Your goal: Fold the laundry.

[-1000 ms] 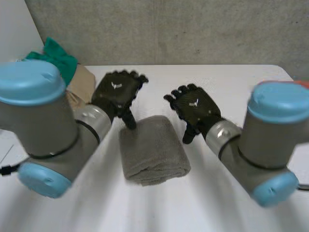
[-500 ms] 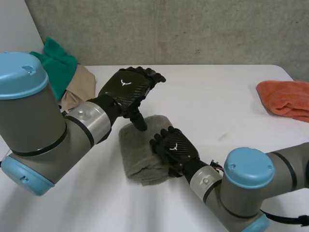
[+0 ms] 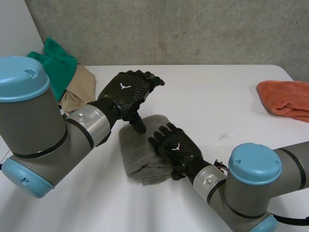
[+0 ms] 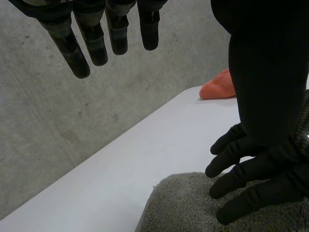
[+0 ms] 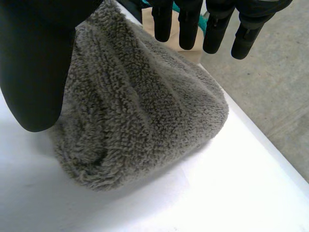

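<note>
Flattening the folded towel (image 3: 137,157), central on the counter (image 3: 217,96), I'd press evenly with my right hand (image 3: 178,147), straight fingers resting on it; left hand (image 3: 126,92) hovers open-fingered, thumb at its far edge.

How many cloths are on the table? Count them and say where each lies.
4. Folded grey towel mid-table; orange cloth at the right edge; green cloth and tan cloth at the far left corner. The left arm may hide more.
</note>
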{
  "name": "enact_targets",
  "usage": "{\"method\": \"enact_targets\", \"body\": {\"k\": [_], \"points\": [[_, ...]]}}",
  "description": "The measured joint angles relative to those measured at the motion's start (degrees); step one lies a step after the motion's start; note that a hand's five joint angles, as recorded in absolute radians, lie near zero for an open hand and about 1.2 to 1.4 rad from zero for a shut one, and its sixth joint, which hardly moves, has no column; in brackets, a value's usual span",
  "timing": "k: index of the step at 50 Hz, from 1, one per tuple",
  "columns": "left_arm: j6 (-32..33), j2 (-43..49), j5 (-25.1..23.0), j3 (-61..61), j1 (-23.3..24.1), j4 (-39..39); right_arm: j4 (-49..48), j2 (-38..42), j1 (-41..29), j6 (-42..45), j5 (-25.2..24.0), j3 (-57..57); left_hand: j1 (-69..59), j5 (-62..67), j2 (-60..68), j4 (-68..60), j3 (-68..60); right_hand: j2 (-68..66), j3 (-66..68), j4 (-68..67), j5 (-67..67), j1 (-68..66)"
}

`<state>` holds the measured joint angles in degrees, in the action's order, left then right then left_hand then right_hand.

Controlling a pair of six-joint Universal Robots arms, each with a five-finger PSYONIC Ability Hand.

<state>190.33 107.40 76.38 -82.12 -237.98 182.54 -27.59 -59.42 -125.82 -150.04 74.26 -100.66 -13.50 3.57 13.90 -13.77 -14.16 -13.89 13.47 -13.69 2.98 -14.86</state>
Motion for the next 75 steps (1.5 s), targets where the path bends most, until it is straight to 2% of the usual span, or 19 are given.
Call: {"method": "enact_targets", "body": {"k": [9, 16, 24, 29, 32, 39, 44, 47, 50, 52, 60, 65, 75], "points": [[-0.04, 0.04, 0.0, -0.06, 0.0, -0.03, 0.0, 3.56, -0.11, 0.55, -0.22, 2.92, 0.0, 0.0, 0.0, 0.0, 0.0, -0.49, 0.78, -0.6, 1.68, -0.44], [-0.05, 0.07, -0.05, -0.08, -0.22, 0.0, -0.15, 6.6, -0.2, 0.73, -0.31, 6.36, 0.0, 0.0, 0.0, 0.0, 0.0, -8.42, 9.87, -9.47, 6.18, -8.66], [-0.08, 0.08, -0.09, -0.07, -0.29, 0.01, -0.16, 8.01, -0.22, 0.61, -0.32, 9.03, 0.0, 0.0, 0.0, 0.0, 0.0, -9.36, 10.91, -10.84, 6.32, -10.14], [-0.11, 0.08, -0.09, -0.06, -0.3, 0.01, -0.13, 8.37, -0.28, 0.52, -0.41, 9.98, 0.0, -0.01, 0.0, 0.0, 0.0, -14.55, 15.31, -15.17, 14.49, -14.41], [-0.13, 0.08, -0.11, -0.06, -0.34, 0.01, -0.16, 8.96, -0.3, 0.38, -0.51, 10.85, 0.0, 0.0, 0.0, 0.0, 0.0, -27.29, 27.41, -26.84, 25.52, -24.34], [-0.13, 0.07, -0.13, -0.06, -0.38, 0.01, -0.14, 9.69, -0.27, -0.03, -1.05, 12.69, 0.0, 0.0, 0.0, 0.0, 0.0, -33.7, 34.5, -34.23, 32.35, -29.39], [-0.13, 0.06, -0.15, -0.06, -0.41, 0.01, 0.11, 10.62, -0.23, -0.07, -2.17, 13.98, 0.0, 0.0, 0.0, 0.0, 0.0, -26.92, 27.11, -27.3, 27.96, -25.2], [-0.13, 0.07, -0.15, -0.06, -0.43, 0.01, 0.28, 11.07, -0.21, -0.03, -2.62, 14.42, 0.0, 0.0, 0.0, 0.0, 0.0, -27.66, 27.96, -27.91, 28.24, -26.25], [-0.11, 0.08, -0.17, -0.06, -0.45, 0.01, 0.27, 11.35, -0.18, 0.13, -2.93, 14.74, 0.0, 0.0, 0.0, 0.0, 0.0, -46.89, 46.93, -46.84, 44.55, -40.66], [-0.09, 0.08, -0.16, -0.06, -0.46, 0.01, 0.19, 11.45, -0.15, 0.26, -2.89, 15.01, 0.0, 0.0, 0.0, 0.0, 0.0, -51.02, 51.52, -52.54, 48.8, -42.43], [-0.04, 0.02, -0.13, 0.02, -0.47, 0.06, -0.41, 10.53, 0.86, 0.66, -2.29, 17.07, 0.0, 0.0, 0.0, 0.0, 0.0, -51.02, 51.77, -53.56, 48.86, -42.43], [-0.04, -0.46, -0.13, 0.18, -0.51, 0.15, -2.16, 8.37, 6.3, 0.56, -3.93, 19.92, 0.0, -0.01, 0.0, 0.0, 0.0, -51.02, 51.77, -53.56, 48.86, -43.24], [-0.04, -0.81, -0.19, 0.71, -0.76, 0.33, -13.32, 6.1, 21.88, -4.32, -12.41, 28.94, 0.0, 0.0, 0.0, 0.0, 0.0, -51.02, 51.78, -54.06, 49.14, -43.24]]}}
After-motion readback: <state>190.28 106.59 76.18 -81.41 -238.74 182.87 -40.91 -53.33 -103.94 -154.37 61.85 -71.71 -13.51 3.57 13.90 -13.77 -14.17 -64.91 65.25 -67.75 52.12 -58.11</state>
